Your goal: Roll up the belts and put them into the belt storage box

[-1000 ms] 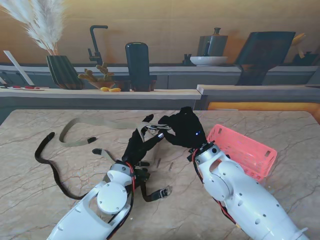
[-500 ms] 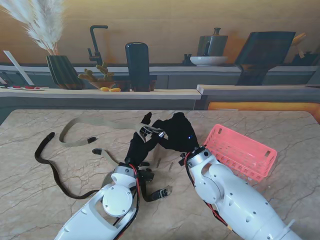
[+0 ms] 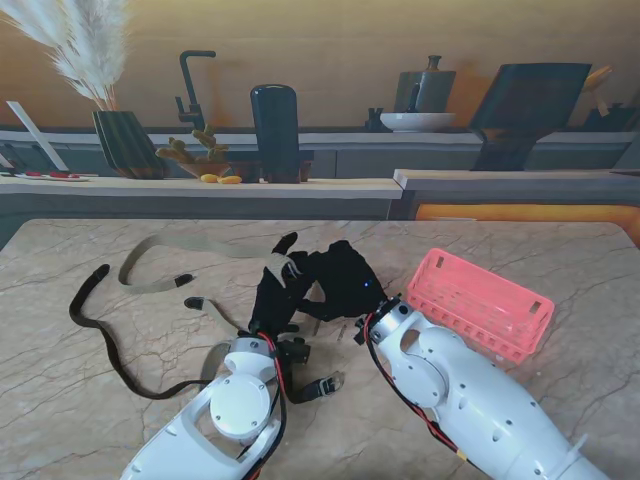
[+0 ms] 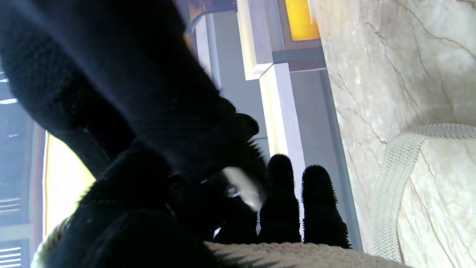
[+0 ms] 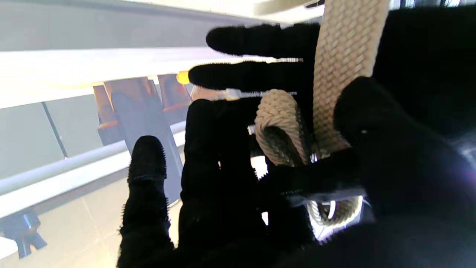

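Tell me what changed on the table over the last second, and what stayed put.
The right hand drew back nearer to me and slightly left, both hands still working the beige woven belt between their fingers; the right wrist view shows it partly coiled. The right arm swung left with it. The black belt and the pink storage box stayed where they were.

So on the marble table (image 3: pixel 90 400) I count two belts for sure: one beige woven belt (image 3: pixel 160 247) and one black belt (image 3: pixel 95 335). There's also a buckle end (image 3: pixel 322 384) near me, can't tell whose. One pink box (image 3: pixel 480 303). Two black-gloved hands: left hand (image 3: pixel 275 295) and right hand (image 3: pixel 345 280), both bunched together on the beige one.
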{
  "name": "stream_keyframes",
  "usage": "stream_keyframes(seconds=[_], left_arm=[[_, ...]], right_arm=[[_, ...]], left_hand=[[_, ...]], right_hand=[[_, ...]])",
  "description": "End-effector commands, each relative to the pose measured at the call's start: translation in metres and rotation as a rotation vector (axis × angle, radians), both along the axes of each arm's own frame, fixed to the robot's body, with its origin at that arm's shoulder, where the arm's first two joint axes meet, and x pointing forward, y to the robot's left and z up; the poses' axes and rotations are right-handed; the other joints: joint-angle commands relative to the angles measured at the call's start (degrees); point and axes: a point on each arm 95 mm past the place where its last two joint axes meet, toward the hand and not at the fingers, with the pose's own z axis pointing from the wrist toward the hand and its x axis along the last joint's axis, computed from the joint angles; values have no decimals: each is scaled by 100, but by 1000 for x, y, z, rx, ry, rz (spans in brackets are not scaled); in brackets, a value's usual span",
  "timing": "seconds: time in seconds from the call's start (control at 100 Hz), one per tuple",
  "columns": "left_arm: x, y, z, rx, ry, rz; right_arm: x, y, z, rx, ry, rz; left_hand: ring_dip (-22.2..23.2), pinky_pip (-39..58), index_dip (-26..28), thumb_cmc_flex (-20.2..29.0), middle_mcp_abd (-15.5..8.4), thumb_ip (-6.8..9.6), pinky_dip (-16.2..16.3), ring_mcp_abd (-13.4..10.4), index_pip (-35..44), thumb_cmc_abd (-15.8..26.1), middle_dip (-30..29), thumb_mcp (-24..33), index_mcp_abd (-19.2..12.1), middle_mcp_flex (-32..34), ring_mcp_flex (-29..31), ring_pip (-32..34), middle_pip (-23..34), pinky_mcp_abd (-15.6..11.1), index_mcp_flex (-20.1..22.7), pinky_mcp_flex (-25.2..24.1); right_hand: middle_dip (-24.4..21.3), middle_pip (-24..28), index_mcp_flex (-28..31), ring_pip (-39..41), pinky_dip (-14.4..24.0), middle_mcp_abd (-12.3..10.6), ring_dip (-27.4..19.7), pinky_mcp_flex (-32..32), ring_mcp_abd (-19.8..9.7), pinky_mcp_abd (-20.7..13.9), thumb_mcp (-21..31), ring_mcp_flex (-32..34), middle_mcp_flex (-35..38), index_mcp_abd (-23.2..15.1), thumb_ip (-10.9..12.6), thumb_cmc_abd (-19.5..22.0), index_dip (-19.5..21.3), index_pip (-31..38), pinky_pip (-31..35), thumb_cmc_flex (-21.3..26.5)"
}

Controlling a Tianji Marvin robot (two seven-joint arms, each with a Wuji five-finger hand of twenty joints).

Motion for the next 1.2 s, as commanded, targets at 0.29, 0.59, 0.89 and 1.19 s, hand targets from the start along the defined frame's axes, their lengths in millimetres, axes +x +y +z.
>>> stream_keyframes(seconds=[0.29, 0.59, 0.89, 1.19], left_arm=[[1, 1, 4, 25, 24, -67], [10, 10, -1, 194, 4, -79], [15, 15, -3, 428, -65, -65], [18, 13, -6, 583, -127, -95]], right_arm=[[-17, -17, 10, 0, 5, -58], [-20, -45, 24, 21, 30, -105], [-20, -41, 20, 71, 120, -149], [-10, -19, 12, 82, 193, -138]], left_hand=[[1731, 2424, 538, 2090, -188, -22, 845, 63, 1995, 673, 2619, -263, -15, 1883, 2156, 2388, 645, 835, 442, 1849], [2987, 4012, 1347, 2091, -157, 130, 1948, 41, 3309, 884, 3683, -1470, -267, 2227, 2844, 4219, 2270, 1252, 1058, 2052], [2977, 4808, 1525, 2086, -119, 155, 2081, -119, 3410, 952, 3535, -1666, -107, 2534, 3494, 5036, 3110, 1377, 1195, 2677], [2893, 4790, 1500, 2089, -139, 153, 2049, -61, 3422, 934, 3541, -1621, -73, 2502, 3465, 5021, 3124, 1419, 1147, 2642]], right_hand=[[188, -323, -427, -263, 188, 139, -23, -192, 88, 75, -741, -429, -856, 262, 282, 556, 117, -800, -366, -1017], [321, -369, -165, -150, 422, 159, 189, -88, 144, 87, -1171, -238, -483, 160, 287, 1007, 379, -915, -440, -1228], [502, 254, 812, 760, 858, 489, 647, 402, 539, 220, -1286, 540, 460, 394, 315, 1542, 657, -546, 164, -1819], [488, 564, 1323, 1213, 984, 687, 735, 622, 757, 276, -1218, 965, 904, 525, 271, 1667, 710, -424, 675, -2092]])
